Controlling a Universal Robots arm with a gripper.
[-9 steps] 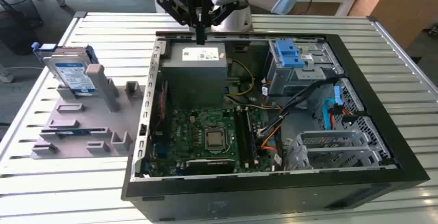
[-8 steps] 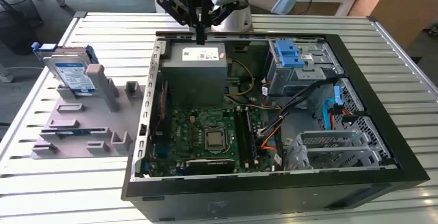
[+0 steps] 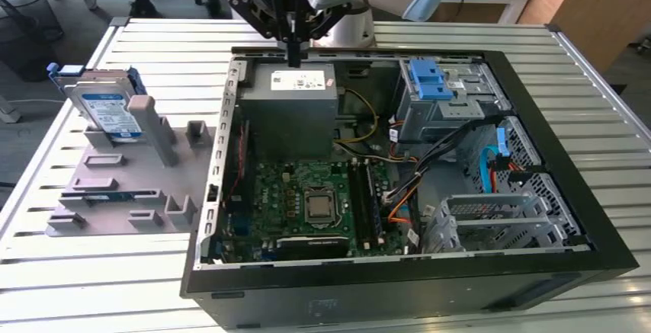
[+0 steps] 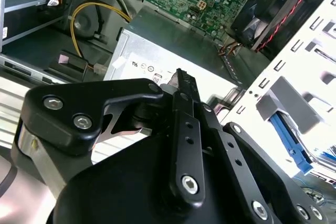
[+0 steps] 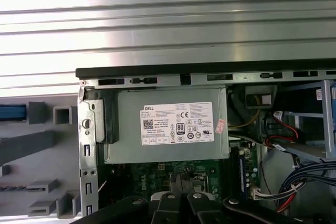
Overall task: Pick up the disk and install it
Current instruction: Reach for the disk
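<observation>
While the disk [image 3: 110, 110] stands upright in the grey slotted rack [image 3: 112, 188] at nine o'clock of the exterior view, well apart from the arm, you have nothing picked up; I judge both the pick and the install are left to do. Your gripper [image 3: 294, 60] hangs at twelve o'clock over the open computer case [image 3: 569, 268], its black fingers pressed together on nothing, just above the grey power supply box [image 3: 295, 97]. The disk is a flat silver slab with a white-and-blue label in a glossy blue plastic frame; the table [image 3: 610, 120] is ribbed bare metal.
</observation>
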